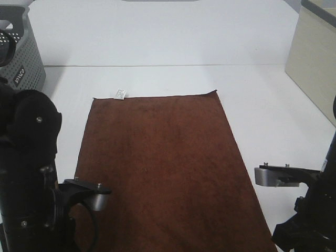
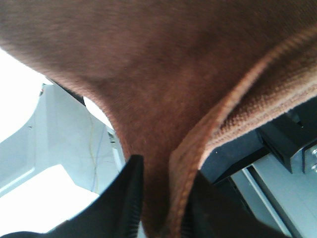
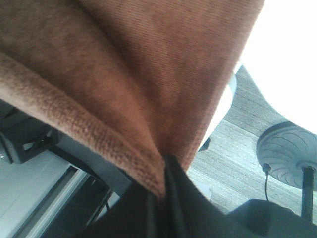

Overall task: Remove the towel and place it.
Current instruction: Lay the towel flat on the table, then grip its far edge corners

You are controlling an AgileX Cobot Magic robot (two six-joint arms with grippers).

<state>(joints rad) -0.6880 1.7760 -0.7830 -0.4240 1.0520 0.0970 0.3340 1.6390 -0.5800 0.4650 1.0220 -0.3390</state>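
While outspread, towel (image 1: pixel 163 163) between basket (image 1: pixel 23 58), box (image 1: pixel 315 63)

bright even overhead light in the high view, white table (image 1: pixel 262 105) glaring and washed out toward the upper middle, faint soft shadows, brown towel (image 1: pixel 157 157) dark yet sharp, both wrist views close, blurred, with blown-out white backgrounds

Table (image 1: pixel 262 105) beyond towel's (image 1: pixel 157 157) far edge is wide open, strips either side free too. Grey basket (image 1: pixel 21 52) blocks far-L corner, beige box (image 1: pixel 315 63) walls off R side. L arm (image 1: pixel 26 157) & R arm (image 1: pixel 310 220) crowd both near corners.
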